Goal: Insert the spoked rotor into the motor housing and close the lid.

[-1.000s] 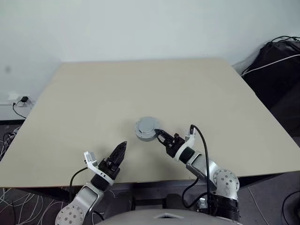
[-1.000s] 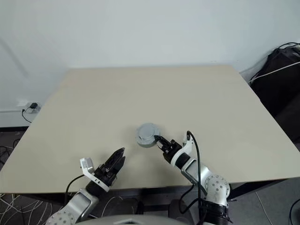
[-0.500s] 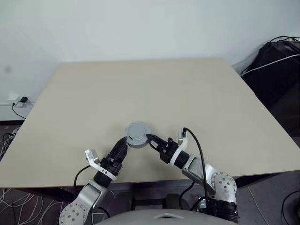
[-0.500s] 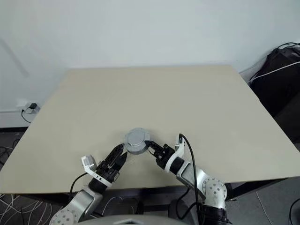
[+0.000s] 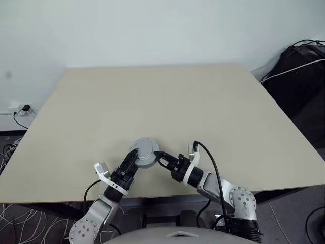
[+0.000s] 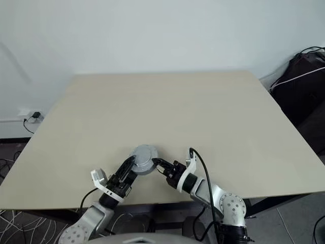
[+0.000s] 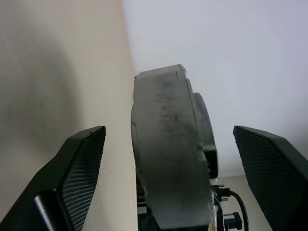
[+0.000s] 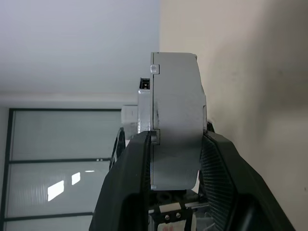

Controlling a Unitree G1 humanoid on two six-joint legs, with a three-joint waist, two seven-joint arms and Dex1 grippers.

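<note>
A thick grey round puck (image 5: 145, 151) with a raised round centre, which I take for the motor housing with its lid on, hangs just above the tan table (image 5: 152, 91) near the front edge. A thin seam shows along the rim near one face, but no windings show. My right gripper (image 5: 158, 156) is shut on it, a finger (image 8: 139, 168) pressed to each flat face of the puck (image 8: 175, 120). My left gripper (image 5: 133, 158) is open. In the left wrist view its fingers (image 7: 82, 163) stand on either side of the puck (image 7: 168, 159) with gaps between. The spoked rotor is out of view.
A black bag with cables (image 5: 299, 71) lies on the floor past the table's right edge. A wall socket with a plug (image 5: 23, 108) sits low at the left. The table's front edge runs just under both grippers.
My right gripper has carried the puck left and nearer to the front edge. My left gripper has come up to it, and its open fingers now flank the puck.
</note>
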